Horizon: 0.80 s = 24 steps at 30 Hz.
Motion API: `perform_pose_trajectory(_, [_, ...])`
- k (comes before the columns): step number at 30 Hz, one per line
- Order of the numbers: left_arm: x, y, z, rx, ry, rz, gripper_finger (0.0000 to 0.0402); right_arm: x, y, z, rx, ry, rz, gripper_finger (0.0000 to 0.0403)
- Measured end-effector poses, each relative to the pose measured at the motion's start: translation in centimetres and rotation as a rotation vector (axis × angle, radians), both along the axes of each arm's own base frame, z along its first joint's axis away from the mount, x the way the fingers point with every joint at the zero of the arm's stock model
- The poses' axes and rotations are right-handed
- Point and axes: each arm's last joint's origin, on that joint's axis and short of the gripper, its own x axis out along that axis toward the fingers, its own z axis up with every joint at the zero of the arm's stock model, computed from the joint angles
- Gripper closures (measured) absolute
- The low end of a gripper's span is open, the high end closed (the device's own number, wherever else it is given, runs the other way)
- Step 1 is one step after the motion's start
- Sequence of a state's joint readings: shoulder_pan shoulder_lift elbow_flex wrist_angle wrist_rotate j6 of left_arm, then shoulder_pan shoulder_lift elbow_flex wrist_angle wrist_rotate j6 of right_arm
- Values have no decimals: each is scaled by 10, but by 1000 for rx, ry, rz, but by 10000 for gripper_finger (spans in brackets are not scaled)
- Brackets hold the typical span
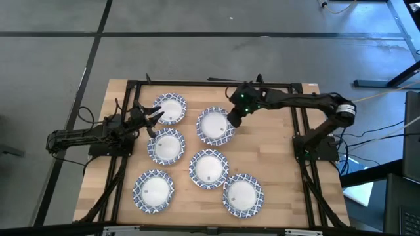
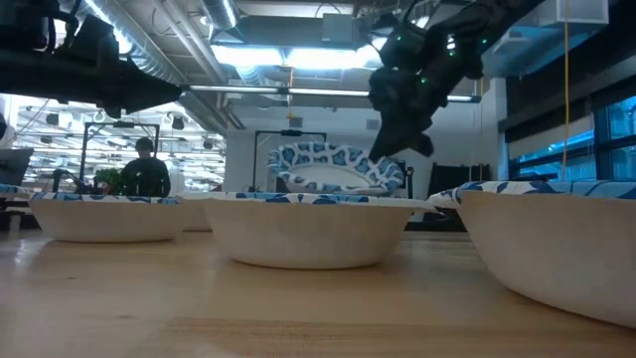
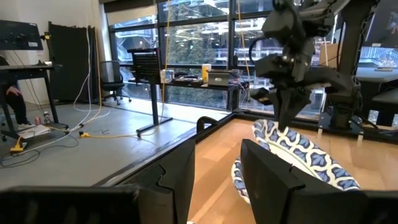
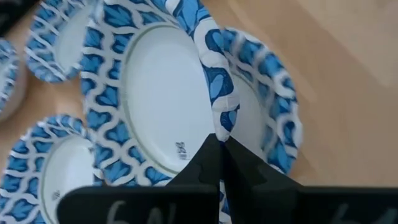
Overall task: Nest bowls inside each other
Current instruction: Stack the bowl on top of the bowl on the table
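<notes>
**Desk:** What is the right tool (image 1: pixel 233 120) doing at the far side of the worktop (image 1: pixel 282 164)?

**Photographer:** Its fingers are pinched together on the patterned rim of one bowl (image 4: pixel 155 99), which is lifted and tilted. The low view shows that raised bowl (image 2: pixel 333 167) hanging on edge, clear of the wood, under the dark arm. In the right wrist view a second bowl (image 4: pixel 264 118) lies directly behind it, partly covered.

**Desk:** So where does the held bowl need to go?

**Photographer:** Judging from the overhead view, straight down and level onto the bowl beneath. The two overlap already, so the move seems to turn on tipping the rim back flat, not on travelling sideways.

**Desk:** And the others?

**Photographer:** From above, five more sit singly: one near the far-left corner (image 1: pixel 169 108), one mid-left (image 1: pixel 165 145), one central (image 1: pixel 209 168), two along the near edge (image 1: pixel 153 191) and (image 1: pixel 242 195).

**Desk:** The left tool (image 1: pixel 152 117)?

**Photographer:** Fingers spread apart, holding nothing, just beside the far-left bowl and nearest to it. The right arm is plainly closer to the raised one.
</notes>
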<state>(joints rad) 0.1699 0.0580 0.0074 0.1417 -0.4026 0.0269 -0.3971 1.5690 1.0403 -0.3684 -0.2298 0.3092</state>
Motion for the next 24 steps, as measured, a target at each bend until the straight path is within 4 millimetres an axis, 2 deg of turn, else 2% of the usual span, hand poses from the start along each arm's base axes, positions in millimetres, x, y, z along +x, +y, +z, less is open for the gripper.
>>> perform_pose_trajectory(7, [0, 0, 0, 0, 0, 0, 278, -5, -2, -7, -2, 83, -33, 394])
perform_pose_trajectory(10, [0, 0, 0, 0, 0, 0, 278, -5, -1, -7, 4, 85, -33, 382])
perform_pose_trajectory(18, [0, 0, 0, 1, 1, 0, 278, -6, -1, -7, 9, 88, -15, 327])
perform_pose_trajectory(24, [0, 0, 0, 1, 0, 0, 278, -6, -1, -7, -3, 89, 0, 259])
